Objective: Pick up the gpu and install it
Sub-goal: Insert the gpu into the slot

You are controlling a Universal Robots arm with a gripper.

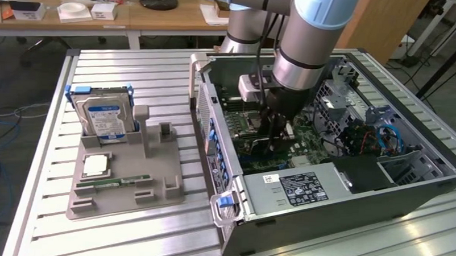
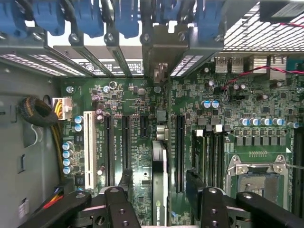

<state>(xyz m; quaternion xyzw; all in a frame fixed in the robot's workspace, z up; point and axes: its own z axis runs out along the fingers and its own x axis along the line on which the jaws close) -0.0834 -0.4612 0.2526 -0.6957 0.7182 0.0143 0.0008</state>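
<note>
One card, the gpu (image 2: 159,152), stands on edge in a motherboard slot inside the computer case (image 1: 346,223), directly between my two fingers (image 2: 126,183). My claw (image 2: 160,178) is released, with a gap on each side of the card. On the grey tray (image 1: 161,199) outside sit one hard drive (image 1: 101,115), one chip (image 1: 96,165) and one memory stick (image 1: 112,182).
</note>
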